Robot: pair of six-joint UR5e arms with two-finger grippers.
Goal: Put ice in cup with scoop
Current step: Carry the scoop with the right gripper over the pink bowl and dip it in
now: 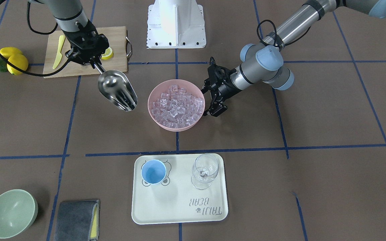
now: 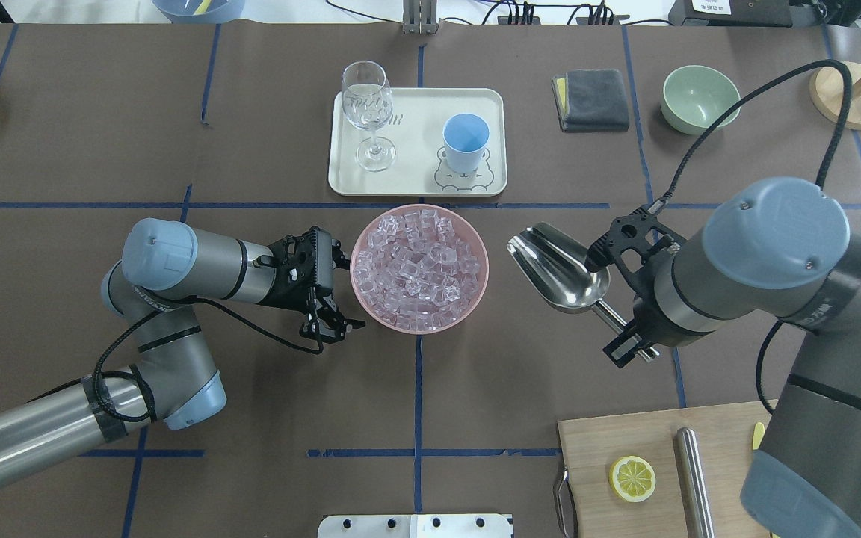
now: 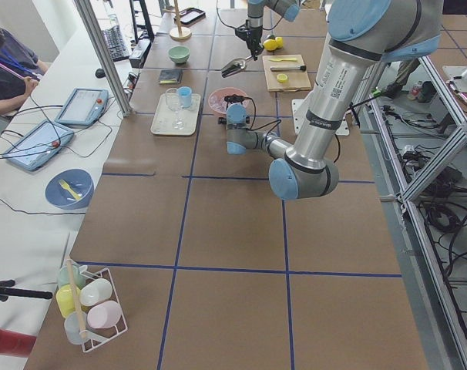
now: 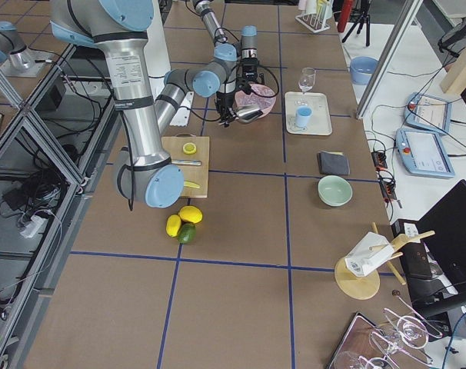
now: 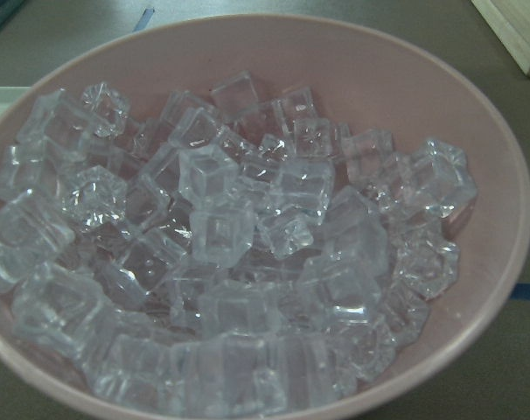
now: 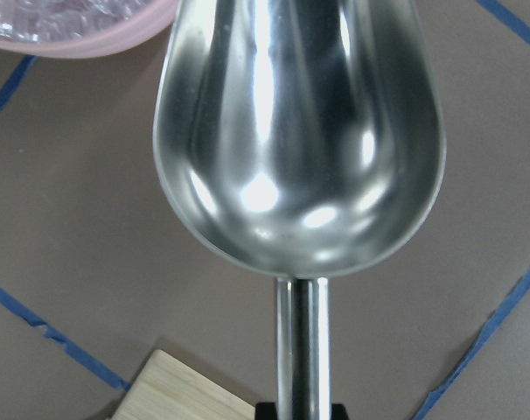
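Right gripper (image 1: 94, 63) is pinched on the thin handle of the steel scoop (image 2: 559, 273), jaws pressed onto the rod. The wrist cam shows the trough bare, no cubes in it yet. The scoop hangs above the table just right of the pink bowl (image 1: 176, 128), open lip aimed left and a bit far, apart from the rim. All the ice (image 2: 419, 265) sits heaped in that bowl. None is in the light-blue cup (image 2: 466, 142), which stands empty on the cream tray (image 2: 408, 179) on the far side of the bowl, w/ a stemmed glass (image 2: 367, 112) to its left. Left gripper (image 2: 341, 291) sits just left of the bowl w/ jaws spread wide and holding nothing. I can't tell if a finger touches the rim. So I read this as the approach for the first dig, task barely begun. To do it well I'd drop the lip over the right rim, tip it down, and drive low under the heap, not skim the top. The cubes look slick and loose, so a shallow pass prob spills. I'd have the left gripper brace the bowl so it doesn't slide left under the push. Then level the trough before lifting, and take a modest load, since the cup is small and the glass stands near it.
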